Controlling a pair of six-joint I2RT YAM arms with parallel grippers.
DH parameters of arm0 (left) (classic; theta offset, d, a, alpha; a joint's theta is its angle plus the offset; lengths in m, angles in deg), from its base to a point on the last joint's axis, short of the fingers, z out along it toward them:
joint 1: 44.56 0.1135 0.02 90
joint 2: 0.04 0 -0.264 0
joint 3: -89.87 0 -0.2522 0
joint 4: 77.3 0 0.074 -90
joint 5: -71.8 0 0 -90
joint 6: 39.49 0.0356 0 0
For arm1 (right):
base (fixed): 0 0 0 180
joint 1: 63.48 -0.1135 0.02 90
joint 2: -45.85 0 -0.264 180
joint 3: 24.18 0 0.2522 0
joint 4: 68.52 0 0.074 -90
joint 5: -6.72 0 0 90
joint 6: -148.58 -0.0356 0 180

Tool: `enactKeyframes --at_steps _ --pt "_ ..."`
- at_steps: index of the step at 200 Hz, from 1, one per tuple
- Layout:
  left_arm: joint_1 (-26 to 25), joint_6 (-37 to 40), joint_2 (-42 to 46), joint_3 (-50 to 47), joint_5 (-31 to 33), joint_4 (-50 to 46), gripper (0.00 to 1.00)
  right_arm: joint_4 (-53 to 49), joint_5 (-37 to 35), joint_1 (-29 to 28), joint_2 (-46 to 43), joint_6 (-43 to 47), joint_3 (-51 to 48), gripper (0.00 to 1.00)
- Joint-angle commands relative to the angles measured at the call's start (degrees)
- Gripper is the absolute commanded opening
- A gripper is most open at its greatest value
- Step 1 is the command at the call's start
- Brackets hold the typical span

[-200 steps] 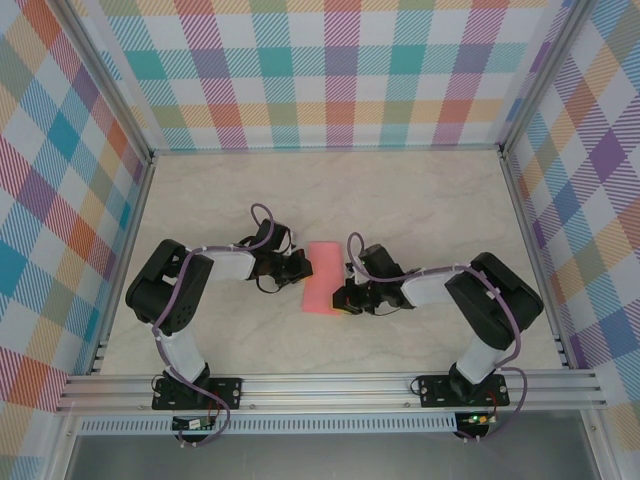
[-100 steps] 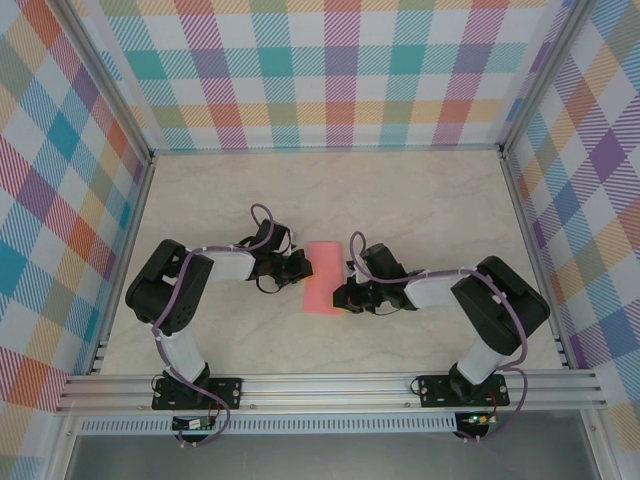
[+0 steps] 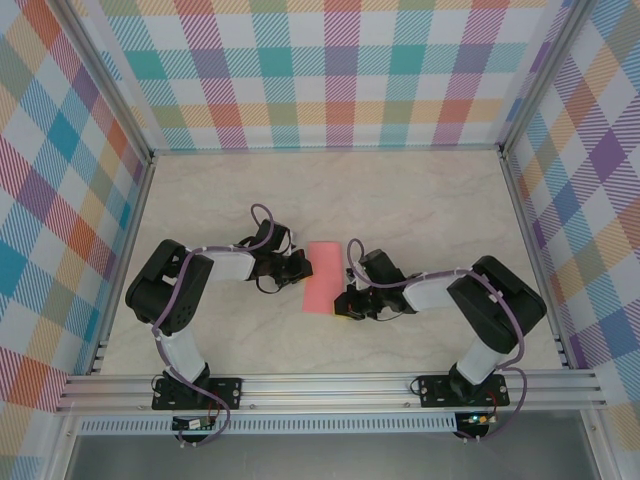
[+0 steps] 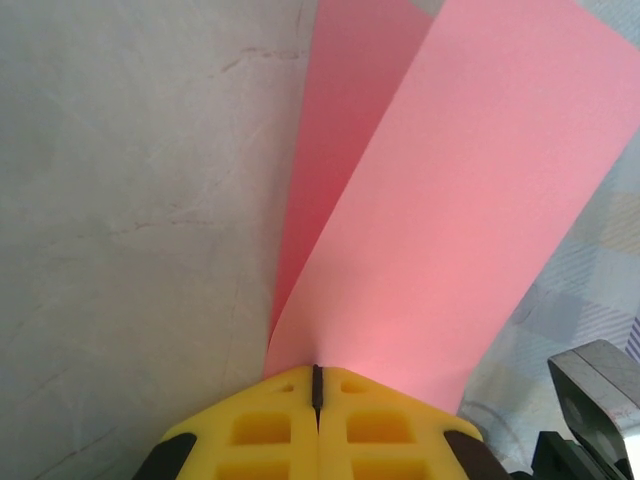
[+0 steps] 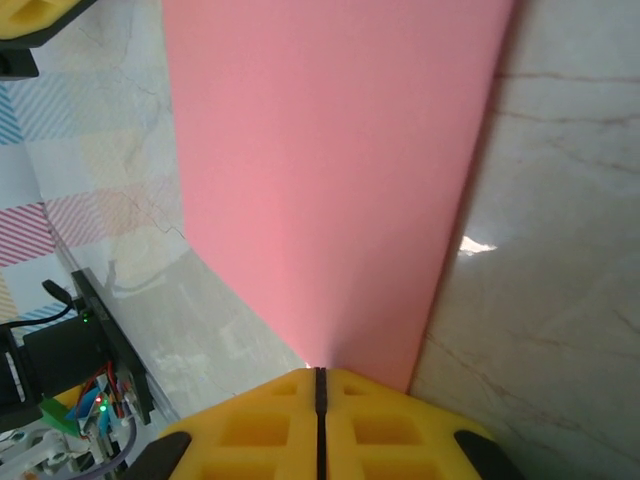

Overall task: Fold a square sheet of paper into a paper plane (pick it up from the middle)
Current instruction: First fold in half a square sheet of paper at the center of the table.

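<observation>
Top external: pink paper (image 3: 321, 278) lies as a long folded strip mid-table (image 3: 430, 205), between the two grippers.
Left gripper (image 3: 299, 268): at the paper's left long edge, toward its far end.
Right gripper (image 3: 344, 301): at the paper's right long edge, toward its near end.
Left wrist: yellow fingers (image 4: 280, 400) are pressed together, with the jaws closed on the paper's edge. An upper flap lifts off a lower layer.
Right wrist: yellow fingers (image 5: 270, 400) meet at a thin seam, with the jaws closed on the paper's edge. The sheet runs smooth away from them.
</observation>
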Motion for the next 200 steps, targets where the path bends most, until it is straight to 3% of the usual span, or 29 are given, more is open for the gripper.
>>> enactKeyframes --at_steps 1,54,200 --pt "-0.9 1.4 -2.4 -2.5 3.0 -6.3 0.00 -5.9 -2.8 -0.3 -4.5 2.9 4.0 0.09" --pt "-0.9 1.5 -4.0 -2.1 2.5 -6.5 0.00 -11.0 -8.7 1.2 -4.4 3.7 11.0 0.10" --pt "-0.9 1.6 -4.5 -2.5 2.7 -6.2 0.00 -8.9 -3.2 7.4 3.8 3.9 17.9 0.09"
